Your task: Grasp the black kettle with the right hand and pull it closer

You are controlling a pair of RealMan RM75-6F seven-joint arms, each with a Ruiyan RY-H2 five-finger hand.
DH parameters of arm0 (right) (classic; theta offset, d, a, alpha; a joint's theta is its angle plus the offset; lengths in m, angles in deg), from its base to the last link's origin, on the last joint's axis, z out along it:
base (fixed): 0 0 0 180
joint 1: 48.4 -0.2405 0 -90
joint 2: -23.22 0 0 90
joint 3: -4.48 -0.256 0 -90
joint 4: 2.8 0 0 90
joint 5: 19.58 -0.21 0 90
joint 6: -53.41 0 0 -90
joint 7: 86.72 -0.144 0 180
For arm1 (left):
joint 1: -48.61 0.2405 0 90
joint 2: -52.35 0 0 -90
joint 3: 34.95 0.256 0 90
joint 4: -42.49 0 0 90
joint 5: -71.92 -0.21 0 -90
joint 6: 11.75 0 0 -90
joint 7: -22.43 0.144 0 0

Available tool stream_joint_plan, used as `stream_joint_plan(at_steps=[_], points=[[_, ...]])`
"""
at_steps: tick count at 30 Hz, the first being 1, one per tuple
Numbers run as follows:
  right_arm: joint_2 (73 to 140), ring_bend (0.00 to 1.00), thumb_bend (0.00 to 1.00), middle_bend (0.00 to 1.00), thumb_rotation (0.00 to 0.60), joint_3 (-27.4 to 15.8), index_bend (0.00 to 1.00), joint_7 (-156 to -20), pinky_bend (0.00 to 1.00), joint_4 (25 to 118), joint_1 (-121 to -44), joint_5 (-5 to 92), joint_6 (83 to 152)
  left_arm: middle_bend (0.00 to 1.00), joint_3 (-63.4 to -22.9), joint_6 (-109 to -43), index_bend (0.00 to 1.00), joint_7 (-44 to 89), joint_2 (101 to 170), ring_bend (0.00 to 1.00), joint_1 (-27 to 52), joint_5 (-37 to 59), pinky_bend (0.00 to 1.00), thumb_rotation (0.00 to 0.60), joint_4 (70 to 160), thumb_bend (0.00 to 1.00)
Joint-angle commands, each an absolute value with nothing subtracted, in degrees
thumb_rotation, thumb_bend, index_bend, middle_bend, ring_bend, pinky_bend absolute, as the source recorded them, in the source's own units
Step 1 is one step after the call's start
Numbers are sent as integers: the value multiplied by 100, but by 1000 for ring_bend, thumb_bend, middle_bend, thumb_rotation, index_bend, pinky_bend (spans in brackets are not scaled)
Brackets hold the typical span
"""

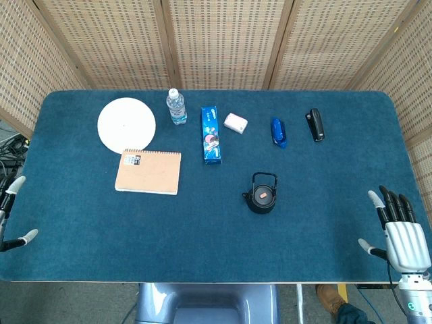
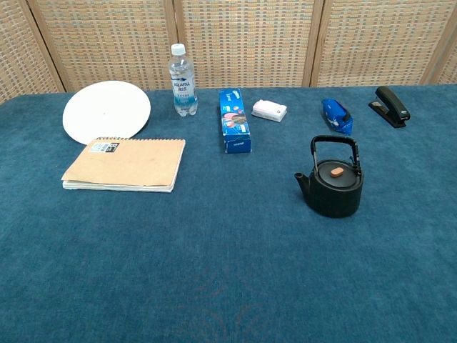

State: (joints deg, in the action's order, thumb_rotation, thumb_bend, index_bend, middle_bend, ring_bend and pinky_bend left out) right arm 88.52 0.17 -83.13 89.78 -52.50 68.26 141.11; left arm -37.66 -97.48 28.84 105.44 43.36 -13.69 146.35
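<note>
The black kettle is standing upright on the blue table, a little right of the middle, with its handle raised over the lid and its spout pointing toward the robot's left. Nothing is touching it.

The right hand is hovering at the table's near right corner, well apart from the kettle, with its fingers spread and pointing away from the robot; it is holding nothing. The left hand is showing only as two dark fingers with pale tips at the left edge of the head view (the rest is cut off by the frame), and it is open. Neither hand is appearing in the chest view.

Along the far side, a white plate is lying at the left, with a brown spiral notebook just in front of it. A water bottle is standing beside the plate, then a blue box, a small white packet, a blue pouch and a black stapler are lying in a row toward the right, all apart from the kettle
</note>
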Motion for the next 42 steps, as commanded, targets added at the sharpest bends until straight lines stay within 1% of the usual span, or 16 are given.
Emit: stream_joint_plan(at_steps=[1,7,10,15,17,20,26,30,31,32,34,36,39,42], points=[[8851,0,0,0,600,36,0,-8325,0,8987,-5263,6841,14078,0,-3761,-9750,0,2892,10546,0,4338,-1384,0,600,14633,0],[8838,0,0,0,600,94,0,-8392,0,9071,-5353,6907,13889,0,-3774,-9709,0,2871,10546,0,4318,-1354,0,600,14623,0],[8695,0,0,0,600,26,0,-8531,0,9309,-5692,6979,13431,0,-3806,-9579,0,2863,10561,0,4258,-1240,0,600,14589,0],[8316,0,0,0,600,-304,0,-8742,0,9753,-6534,6766,12262,0,-3837,-9411,0,2879,10589,0,4185,-1083,0,600,14545,0],[8171,0,0,0,600,-542,0,-9080,0,9982,-7087,6492,11458,0,-3871,-9349,0,2889,10602,0,4150,-987,0,600,14523,0],[8093,0,0,0,600,-788,0,-9476,0,10026,-7652,6137,10635,0,-3896,-9287,0,2894,10613,0,4124,-886,0,600,14503,0],[8342,0,0,0,600,-1151,0,-10111,0,9641,-8615,5427,9312,0,-3924,-9174,0,2851,10623,0,4088,-721,0,600,14428,0],[8678,0,11,0,600,-1285,0,-10527,0,9137,-9263,4968,8361,0,-3956,-9136,0,2772,10622,0,4082,-608,0,600,14368,0],[8752,0,43,0,600,-1296,0,-10585,0,9030,-9365,4906,8220,0,-3960,-9126,0,2764,10621,0,4078,-595,0,600,14359,0],[8826,0,122,0,600,-1303,0,-10654,0,8925,-9466,4840,8079,0,-3963,-9115,0,2756,10620,0,4073,-585,0,600,14351,0],[8989,0,325,0,600,-1322,0,-10789,0,8730,-9646,4688,7829,0,-3969,-9090,0,2743,10622,0,4061,-559,0,600,14338,0],[9110,0,434,0,600,-1319,0,-10822,0,8560,-9763,4599,7716,0,-3974,-9072,0,2736,10623,0,4050,-544,0,600,14332,0],[9326,0,545,0,600,-1268,0,-10783,0,8212,-9955,4392,7579,0,-3985,-9039,0,2728,10628,0,4031,-512,0,600,14320,0],[9432,0,606,0,600,-1193,8,-10711,0,7996,-10084,4195,7480,0,-3992,-9017,0,2721,10632,0,4016,-492,0,600,14309,0]])
